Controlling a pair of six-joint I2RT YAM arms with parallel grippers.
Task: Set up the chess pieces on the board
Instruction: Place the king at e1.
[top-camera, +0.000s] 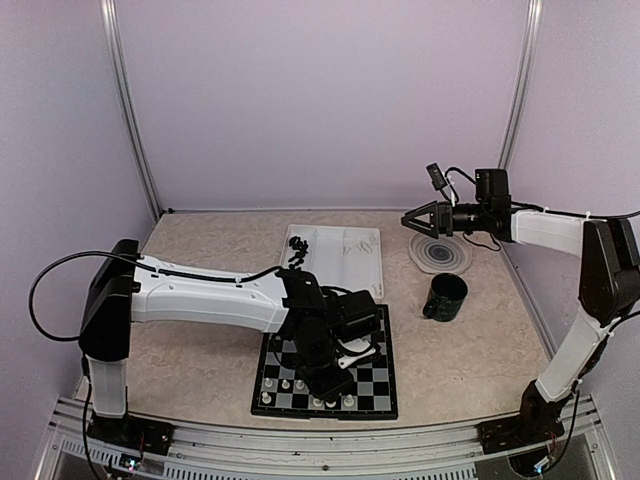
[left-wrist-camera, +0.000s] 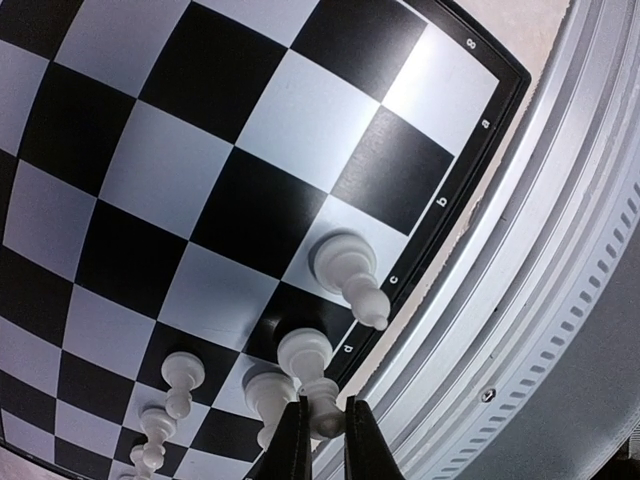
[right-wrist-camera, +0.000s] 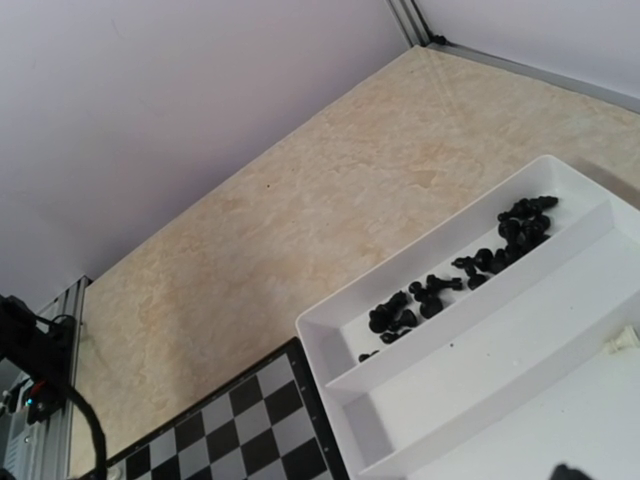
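Your left tool (left-wrist-camera: 326, 405) is down over the near edge of the board (top-camera: 372, 375), and in the wrist view its two fingers (left-wrist-camera: 292, 440) are pinched onto the top of a white piece (left-wrist-camera: 308, 355). That piece has its base on the dark edge square by the letter d, and it looks upright, though the lens bends everything. Just beside it, on the pale square marked c, you have another white piece (left-wrist-camera: 348, 272) standing free. More white pieces (left-wrist-camera: 183, 380) run along the same edge rank on the other side of the tool. From above you see that rank as a line of small white dots (top-camera: 333, 403) on the board's near row, and your left arm covers much of the board's middle. The board lies flat on the table (top-camera: 200, 360), near the arm bases. Just behind its far edge is the white tray (top-camera: 360, 262), and black pieces (right-wrist-camera: 480, 262) are heaped along the tray's narrow outer compartment. Your right tool (top-camera: 418, 220) is up in the air at the far right, well apart from the board, with its jaws spread wide and nothing between them. It hangs above a round grey disc (top-camera: 441, 254). A dark mug (top-camera: 444, 297) stands on the table between that disc and the board's right side.
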